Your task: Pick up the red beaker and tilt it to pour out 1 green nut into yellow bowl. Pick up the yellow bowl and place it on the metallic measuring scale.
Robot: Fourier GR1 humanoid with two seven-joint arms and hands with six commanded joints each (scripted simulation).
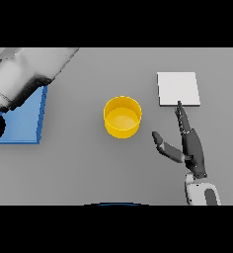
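Head view shows the yellow bowl point(122, 117) standing mid-table, the right hand point(191, 146) just right of it with fingers straight and thumb spread, holding nothing, so I judge the red beaker pick-up is in hand, with the left hand: next, lift the beaker and pour a nut into the bowl

I look down on a plain grey tabletop point(89, 168) that fills my whole view; its surface is smooth and evenly lit, with only soft shadows; a blue tray point(24, 121) lies at its left side.
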